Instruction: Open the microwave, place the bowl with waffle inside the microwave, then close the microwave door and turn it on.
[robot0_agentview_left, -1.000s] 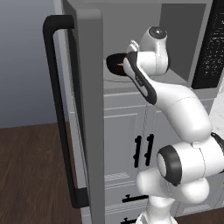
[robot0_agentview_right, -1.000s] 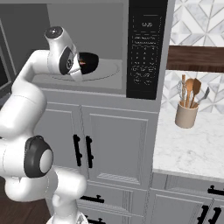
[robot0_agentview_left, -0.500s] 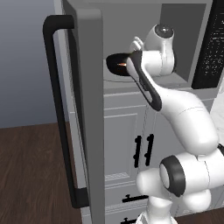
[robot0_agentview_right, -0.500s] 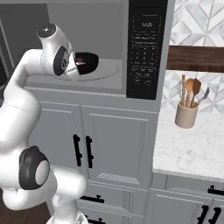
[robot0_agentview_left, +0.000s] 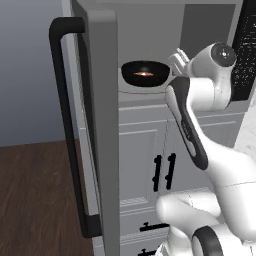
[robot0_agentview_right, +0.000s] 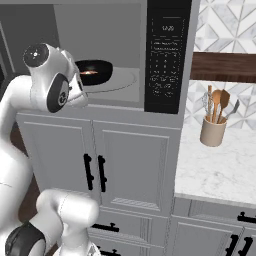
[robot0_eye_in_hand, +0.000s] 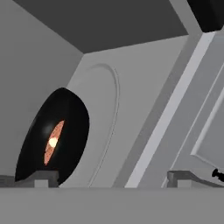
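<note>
The microwave (robot0_agentview_right: 120, 35) is open, and its black button panel (robot0_agentview_right: 165, 55) is on the right. The microwave door (robot0_agentview_left: 102, 130) is swung wide to the left, with its black bar handle (robot0_agentview_left: 67, 125) facing outward. The bowl with waffle (robot0_agentview_right: 93, 71) (robot0_agentview_left: 145, 75) sits inside on the grey floor, on the turntable (robot0_agentview_right: 125, 79). My gripper (robot0_eye_in_hand: 113, 177) is open with nothing between its fingers, just outside the opening. The bowl (robot0_eye_in_hand: 54, 135) lies beyond the left fingertip (robot0_eye_in_hand: 41, 177). In the left base view the gripper (robot0_agentview_left: 176, 57) is to the right of the bowl.
Grey cabinet doors with short black handles (robot0_agentview_right: 95, 172) stand below the microwave. A marble counter (robot0_agentview_right: 215, 170) on the right carries a utensil holder (robot0_agentview_right: 214, 131). The open door blocks the left side, with dark wood floor (robot0_agentview_left: 35, 200) beyond it.
The hand has let go of the bowl and drawn back from it toward the opening. The bowl stays on the microwave floor. The elbow has swung lower.
</note>
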